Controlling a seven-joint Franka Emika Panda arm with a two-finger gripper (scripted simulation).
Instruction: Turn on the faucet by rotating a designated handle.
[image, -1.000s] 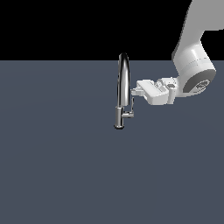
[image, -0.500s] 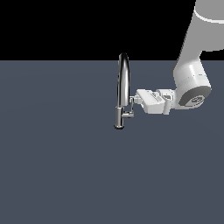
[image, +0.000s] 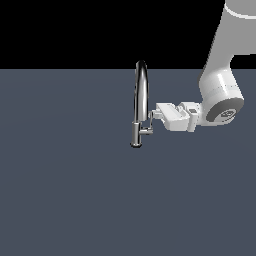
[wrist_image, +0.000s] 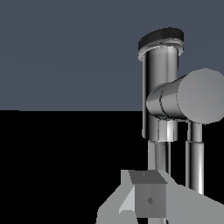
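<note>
faucet (image: 140, 100): chrome, upright on the grey worktop (image: 65, 190), tall arched spout over a short round base; landmark for everything below.
handle (image: 149, 122): thin chrome lever on a short stub sticking sideways from the faucet's lower body, on the exterior view's right of the faucet. In the wrist view the stub (wrist_image: 183, 98) shows end-on as a fat cylinder, with the lever hanging off it.
arm (image: 220, 85): white, comes in from the exterior view's right of the faucet, wrist roughly level with the faucet's lower body, hand lying about horizontal and aimed at the faucet.
gripper (image: 153, 115): tip right at the handle, just beside the faucet body; contact looks likely but can't confirm.
fingers (wrist_image: 146, 197): one grey finger shows in the wrist view close to the faucet's spout pipe; whether they're apart or together, can't tell from either view.
</note>
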